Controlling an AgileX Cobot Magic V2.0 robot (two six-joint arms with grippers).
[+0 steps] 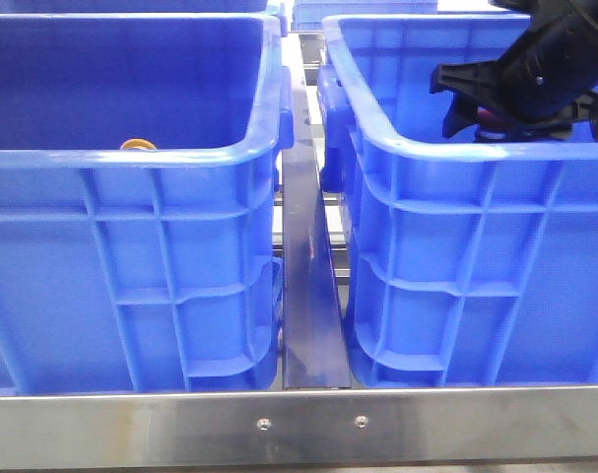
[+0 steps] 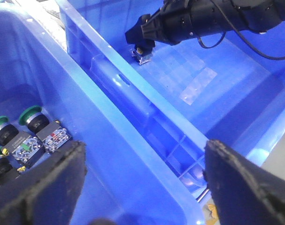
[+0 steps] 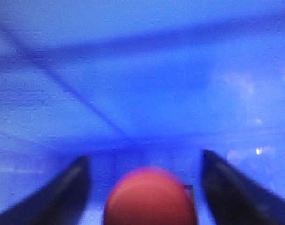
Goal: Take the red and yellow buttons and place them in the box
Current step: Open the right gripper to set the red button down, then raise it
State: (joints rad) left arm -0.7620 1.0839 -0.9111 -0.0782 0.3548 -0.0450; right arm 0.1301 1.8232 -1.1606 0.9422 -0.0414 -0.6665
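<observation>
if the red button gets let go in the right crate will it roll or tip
The domed red push button looks top-heavy, so it would probably tip sideways. Its squarish contact block should stop rolling. The smooth bright blue plastic crate floor may let it slide.

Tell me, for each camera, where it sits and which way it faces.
Front: low before the table, facing two crates; right arm over the right crate.
Left wrist: above the left crate, looking across; own fingers, open.
Right wrist: inside the right crate; red button between its fingers.
Shared: the right arm shows in the front and left wrist views.
</observation>
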